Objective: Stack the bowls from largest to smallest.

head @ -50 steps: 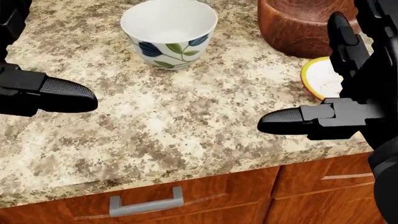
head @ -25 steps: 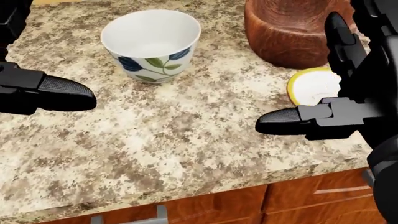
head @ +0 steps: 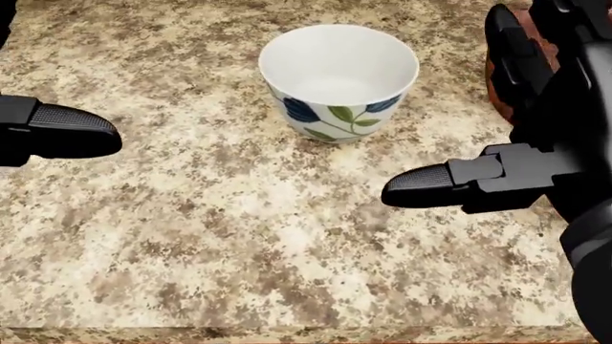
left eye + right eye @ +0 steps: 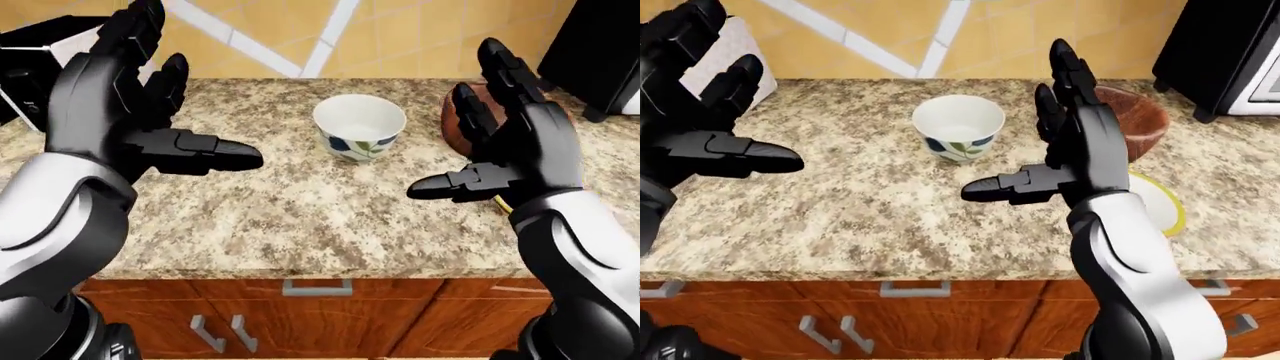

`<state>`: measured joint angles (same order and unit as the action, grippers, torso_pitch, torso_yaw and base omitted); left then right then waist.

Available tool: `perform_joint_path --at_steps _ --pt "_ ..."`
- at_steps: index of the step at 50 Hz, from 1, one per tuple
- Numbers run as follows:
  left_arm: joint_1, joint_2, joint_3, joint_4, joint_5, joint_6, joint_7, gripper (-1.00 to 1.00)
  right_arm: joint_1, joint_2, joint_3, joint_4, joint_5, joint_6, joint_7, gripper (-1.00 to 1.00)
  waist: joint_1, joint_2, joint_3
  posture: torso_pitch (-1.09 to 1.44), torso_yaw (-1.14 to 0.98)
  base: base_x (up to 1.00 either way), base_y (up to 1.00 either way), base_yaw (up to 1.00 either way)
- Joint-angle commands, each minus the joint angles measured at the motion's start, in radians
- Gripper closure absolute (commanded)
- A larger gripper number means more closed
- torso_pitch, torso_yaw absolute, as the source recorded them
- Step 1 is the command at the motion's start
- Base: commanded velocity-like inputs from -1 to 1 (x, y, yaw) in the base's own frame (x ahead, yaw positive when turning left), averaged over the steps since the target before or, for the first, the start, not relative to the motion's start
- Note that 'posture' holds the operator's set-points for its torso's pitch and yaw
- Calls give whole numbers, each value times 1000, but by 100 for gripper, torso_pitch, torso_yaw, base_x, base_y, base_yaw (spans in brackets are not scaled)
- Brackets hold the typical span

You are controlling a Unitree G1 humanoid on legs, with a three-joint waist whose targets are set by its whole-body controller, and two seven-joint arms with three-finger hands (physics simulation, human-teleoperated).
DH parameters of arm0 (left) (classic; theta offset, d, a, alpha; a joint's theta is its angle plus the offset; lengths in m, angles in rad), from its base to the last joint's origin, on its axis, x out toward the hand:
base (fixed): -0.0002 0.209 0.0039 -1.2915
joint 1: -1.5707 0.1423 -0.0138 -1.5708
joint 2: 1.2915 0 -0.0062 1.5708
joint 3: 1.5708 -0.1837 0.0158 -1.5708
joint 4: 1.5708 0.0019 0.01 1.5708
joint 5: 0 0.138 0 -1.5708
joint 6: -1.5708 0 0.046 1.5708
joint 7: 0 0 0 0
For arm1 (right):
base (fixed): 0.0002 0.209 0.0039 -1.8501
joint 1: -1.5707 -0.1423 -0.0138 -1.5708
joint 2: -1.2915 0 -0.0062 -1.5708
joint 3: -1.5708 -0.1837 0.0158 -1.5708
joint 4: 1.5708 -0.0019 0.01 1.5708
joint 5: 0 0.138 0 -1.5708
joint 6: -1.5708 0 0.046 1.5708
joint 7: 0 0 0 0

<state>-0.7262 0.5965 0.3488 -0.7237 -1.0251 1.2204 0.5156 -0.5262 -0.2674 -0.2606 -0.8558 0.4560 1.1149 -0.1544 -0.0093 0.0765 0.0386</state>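
A white bowl (image 3: 339,72) with blue and green leaves stands upright on the granite counter (image 4: 300,217), between my two hands. To its right sits a larger brown wooden bowl (image 4: 1140,120), partly hidden behind my right hand. A small yellow-rimmed plate (image 4: 1162,204) lies by my right wrist. My left hand (image 4: 185,97) is raised open at the left, holding nothing. My right hand (image 4: 470,135) is open too, its thumb (image 3: 430,185) pointing left, below and right of the white bowl.
A black appliance (image 4: 30,67) stands at the counter's far left and a dark microwave (image 4: 1230,52) at the far right. Wooden cabinet drawers with a grey handle (image 4: 315,287) run under the counter edge. A yellow tiled wall rises behind.
The head view has shifted: the cabinet fronts dropped out of the bottom, the white bowl now sits near the top centre, and the wooden bowl slid to the right edge. Both hands stay open.
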Motion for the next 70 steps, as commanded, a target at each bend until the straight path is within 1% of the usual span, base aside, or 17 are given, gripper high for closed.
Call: perform_joint_path --at_steps 1,7,10,12,13,20,25,29,32,44,50,57,58,59,63,66,70 --pt "-21 12 20 -13 -2 -34 4 -100 -25 -10 -9 -21 3 -35 -6 -100 2 5 -13 0 0 0 -64 0" --pt "-23 24 21 -9 -21 -40 16 -100 -29 -16 -8 -25 13 -35 -15 -100 10 -21 -14 0 0 0 -61 0" --pt "-18 27 21 -8 -21 -45 14 -100 -25 -19 -7 -27 16 -41 -16 -100 24 -79 -15 0 0 0 -33 0" --pt "-20 31 22 -4 -23 -48 15 -100 -32 -20 -14 -38 24 -29 -23 -100 34 -167 -13 0 0 0 -9 0" --pt "-17 33 21 -4 -21 -52 12 -100 -34 -23 -16 -42 26 -22 -28 -100 34 -135 -1 0 0 0 0 0" --pt "-23 46 32 0 -39 -50 19 -100 -41 -33 -22 -42 49 -13 -43 -100 3 -88 -6 0 0 0 -1 -49" --pt "-18 66 39 3 -62 -57 29 -100 -60 -47 -9 -41 49 -7 -52 -100 5 -77 20 0 0 0 0 -36" --pt "3 76 47 4 -61 -75 21 -100 -68 -47 2 -41 40 -10 -49 -100 -6 -74 18 0 0 0 0 0" --pt "16 89 60 3 -71 -81 20 -100 -86 -50 32 -32 19 -7 -48 -100 -17 -27 0 0 0 0 0 0" --pt "31 115 68 -11 -108 -94 40 -100 -204 -88 -27 -70 39 155 -44 -100 3 -59 -4 0 0 0 0 0" --pt "39 139 77 -10 -135 -105 49 -100 -296 -133 70 -41 -23 216 -17 -100 3 -55 0 0 0 0 0 0" --pt "34 161 80 0 -165 -111 66 -100 -496 -208 313 87 -284 231 124 -100 -1 -43 7 0 0 0 0 0" --pt "37 164 83 0 -170 -115 62 -100 -519 -261 399 115 -366 194 163 -100 -1 -41 8 0 0 0 0 0" --pt "37 168 87 3 -178 -118 65 -100 -533 -234 408 129 -421 189 208 -100 -2 -39 10 0 0 0 0 0" --pt "29 198 97 22 -209 -131 77 -100 -595 -272 648 204 -819 68 474 -100 -7 -31 15 0 0 0 0 0" --pt "39 218 106 27 -226 -144 76 -100 -602 -149 684 286 -1196 -62 749 -100 -12 -22 19 0 0 0 0 0" --pt "55 233 109 27 -238 -163 79 -100 -560 145 566 425 -1578 -395 998 -100 -21 -2 20 0 0 0 0 0"
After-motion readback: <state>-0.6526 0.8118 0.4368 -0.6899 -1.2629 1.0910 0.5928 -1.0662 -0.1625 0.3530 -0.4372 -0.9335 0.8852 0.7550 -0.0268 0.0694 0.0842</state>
